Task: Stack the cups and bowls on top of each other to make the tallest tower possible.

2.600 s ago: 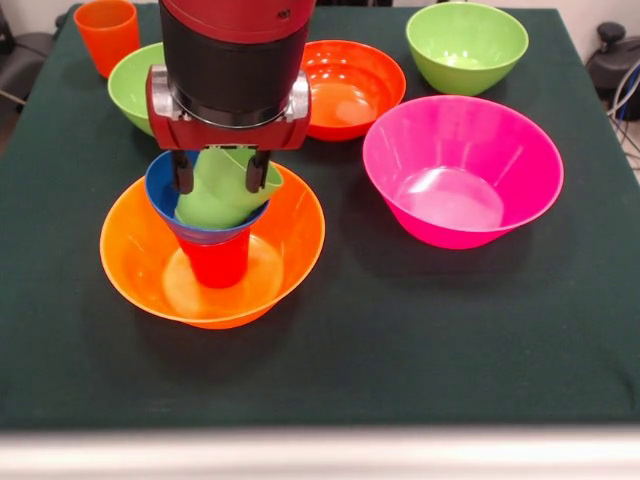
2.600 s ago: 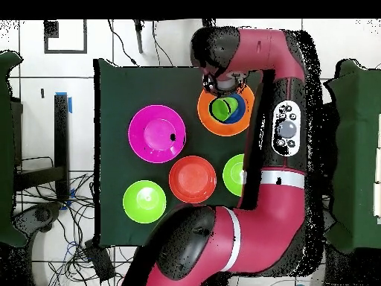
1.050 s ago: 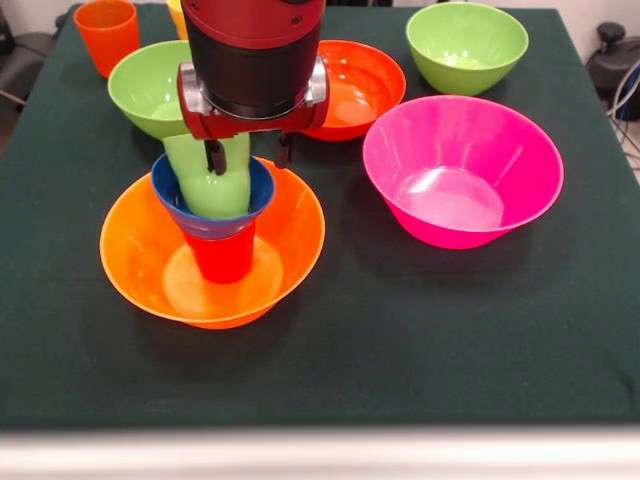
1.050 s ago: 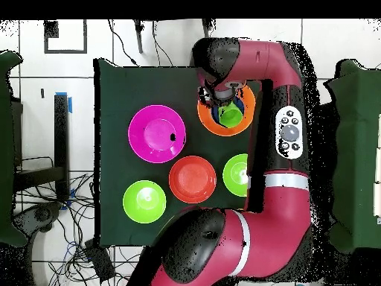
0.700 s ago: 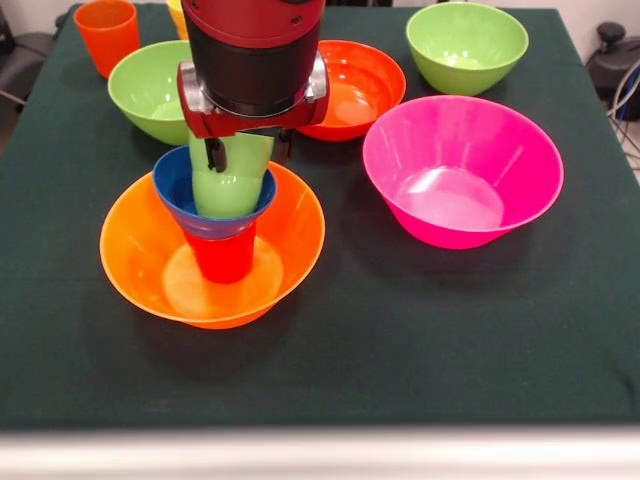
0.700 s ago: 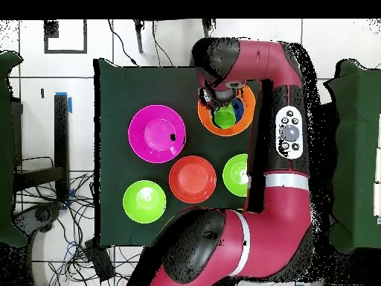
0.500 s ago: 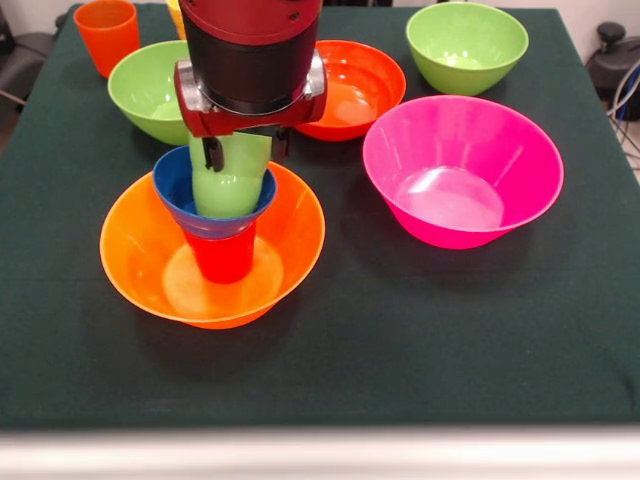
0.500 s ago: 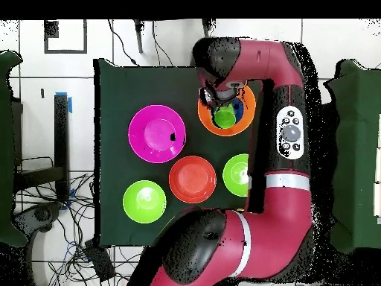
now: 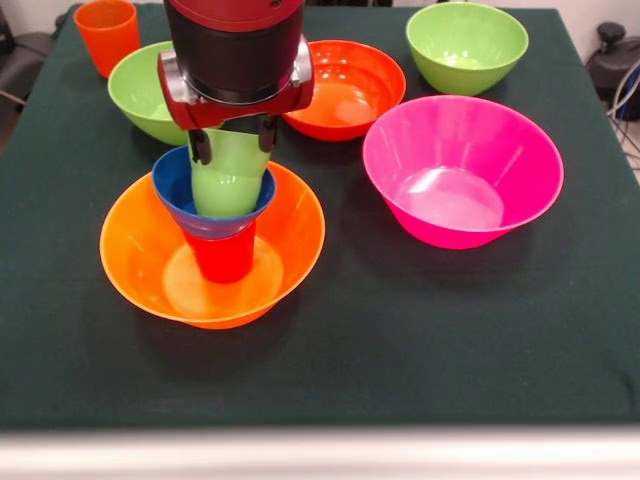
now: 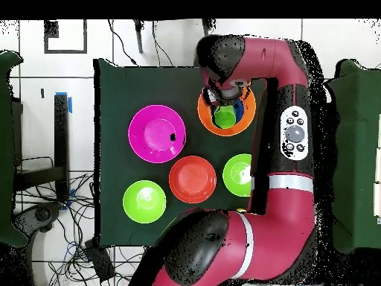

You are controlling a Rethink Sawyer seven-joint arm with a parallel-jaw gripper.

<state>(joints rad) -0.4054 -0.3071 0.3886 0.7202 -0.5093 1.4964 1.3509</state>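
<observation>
Judging by its thin glossy plastic, the light green cup (image 9: 230, 180) will be light, stiff and slippery, so a pinch across the rim or upper wall looks the safest hold. It leans away from the front camera in the small blue bowl (image 9: 213, 196), which sits on an upright red cup (image 9: 220, 257) in the large orange bowl (image 9: 212, 250) on the counter (image 9: 400, 340). This narrow tower looks easy to tip with a sideways nudge.

The tool (image 9: 231, 145) hangs directly over the green cup, one dark finger on each side of its upper wall. The fingers are open around the plastic, so it is released, not clenched.

The cup's rim shows between the fingers in the front view, but whether it is one cup or several nested cannot be read. In the overhead view the arm covers part of the tower. The orange cup (image 9: 106, 33) is cut off at the top edge. The pink bowl (image 9: 462, 170), red-orange bowl (image 9: 345, 88) and both light green bowls (image 9: 467, 45) (image 9: 145, 88) stand well apart from the tower.
</observation>
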